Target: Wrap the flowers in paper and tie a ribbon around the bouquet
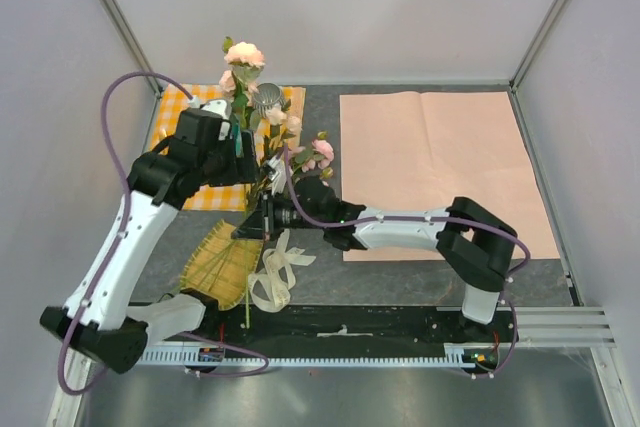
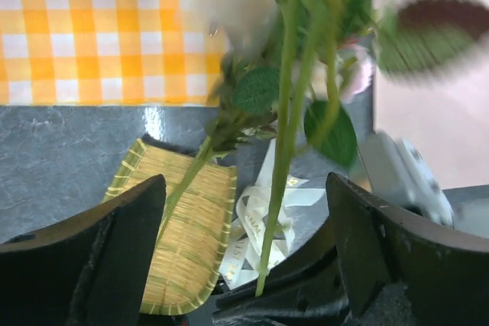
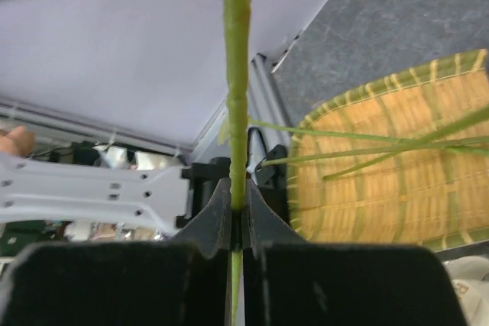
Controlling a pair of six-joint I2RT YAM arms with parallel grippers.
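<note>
The flowers (image 1: 247,55) stand upright over the table's left side, pale pink blooms on top and long green stems (image 2: 286,135) running down. My right gripper (image 1: 252,227) is shut on one stem (image 3: 235,74) low down, the stem pinched between its fingertips (image 3: 238,208). My left gripper (image 1: 240,142) is higher on the bunch, and its fingers (image 2: 114,257) stand wide open around the stems without touching them. The paper (image 1: 440,172) lies flat at the right, apart from the flowers. The cream ribbon (image 1: 278,272) lies loosely looped on the table below the stems. No wrapped bouquet is in view.
A yellow-green bamboo mat (image 1: 222,265) lies left of the ribbon, under the stem ends. An orange-checked cloth (image 1: 185,147) sits at the back left with a metal can (image 1: 268,97) on it. Enclosure walls stand on three sides.
</note>
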